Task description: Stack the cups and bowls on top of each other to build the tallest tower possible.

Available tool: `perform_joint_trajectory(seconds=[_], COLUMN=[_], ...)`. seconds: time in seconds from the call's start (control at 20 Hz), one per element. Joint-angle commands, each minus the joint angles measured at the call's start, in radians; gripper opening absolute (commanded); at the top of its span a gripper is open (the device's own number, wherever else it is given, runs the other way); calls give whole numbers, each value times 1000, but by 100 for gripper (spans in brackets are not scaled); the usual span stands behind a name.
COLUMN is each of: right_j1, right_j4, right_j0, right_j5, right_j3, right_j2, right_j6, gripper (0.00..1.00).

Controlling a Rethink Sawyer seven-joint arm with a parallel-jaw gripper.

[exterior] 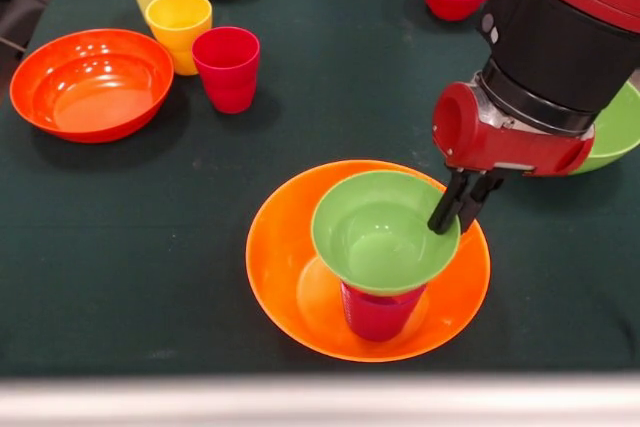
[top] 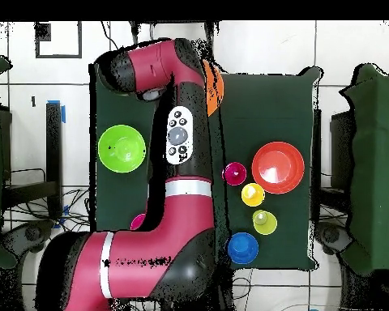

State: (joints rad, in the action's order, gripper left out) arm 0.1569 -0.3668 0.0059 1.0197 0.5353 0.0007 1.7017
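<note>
Gripper (exterior: pixel 462 209) at small green bowl's (exterior: pixel 380 232) rim, three cups (exterior: pixel 226 67) close together.

Front view looks down obliquely, close over the dark green cloth-covered surface (exterior: pixel 120 247); overhead view looks straight down from high, sharing that surface (top: pixel 287 105).

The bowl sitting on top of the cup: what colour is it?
Green: the small bowl shows best in the front view, perched on a cup.

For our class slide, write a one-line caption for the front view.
Gripper at the rim of a green bowl perched on a red cup inside a large orange bowl.
</note>
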Motion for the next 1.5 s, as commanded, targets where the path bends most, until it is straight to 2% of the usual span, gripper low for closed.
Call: perform_joint_trajectory(seconds=[0.05, 0.2, 0.45, 0.5, 0.9, 1.5], right_j1=[-30, -36, -11, -11, -1, -21], right_j4=[2, 5, 15, 17, 17, 9], right_j0=[-19, -19, -19, -19, -16, -15], right_j5=[100, 104, 65, 60, 67, 95], right_j3=[-85, -94, -30, -28, -2, -54], right_j2=[92, 88, 72, 71, 61, 66], right_j6=[-157, -162, -158, -158, -160, -186], gripper=[0, 0, 0, 100, 100, 100])
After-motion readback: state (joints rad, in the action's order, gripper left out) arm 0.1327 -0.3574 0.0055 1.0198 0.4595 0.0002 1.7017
